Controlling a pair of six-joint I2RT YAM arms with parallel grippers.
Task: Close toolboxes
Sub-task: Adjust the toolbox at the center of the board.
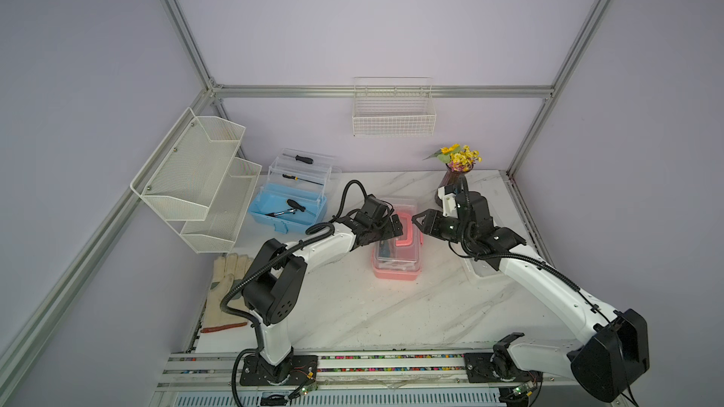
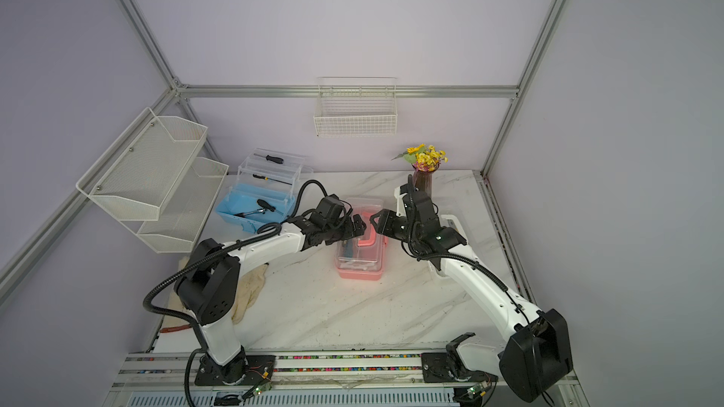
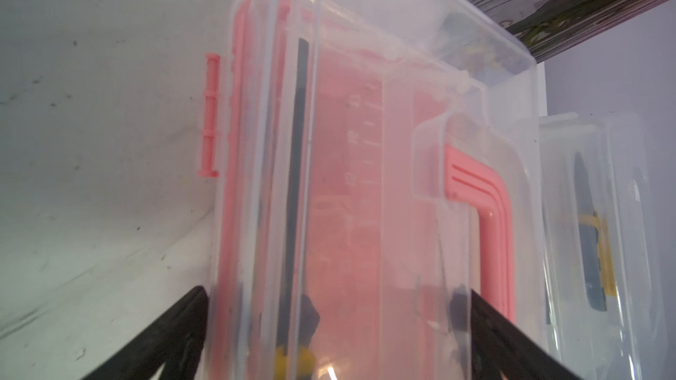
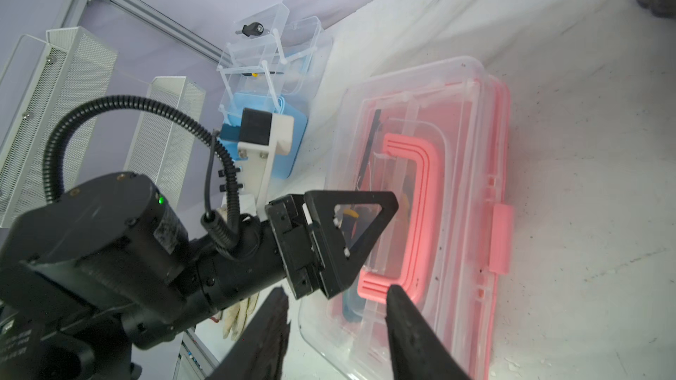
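left fingers [image 4: 329,265]: spread all the way, gripping nothing, hanging over the pink toolbox [image 1: 395,272] lid beside its handle [image 4: 426,191]; can't tell if they touch it
right fingers [image 4: 409,327]: partly apart, empty, both tips well above the lid, clear of the handle
left arm: stretched low across the worktop [image 1: 372,307] from the left
right arm: elbow bent, reaching in from the right, nose to nose with the left
pink toolbox: mid-worktop, lid down
blue toolbox [image 1: 288,207]: back left, open, trays fanned up
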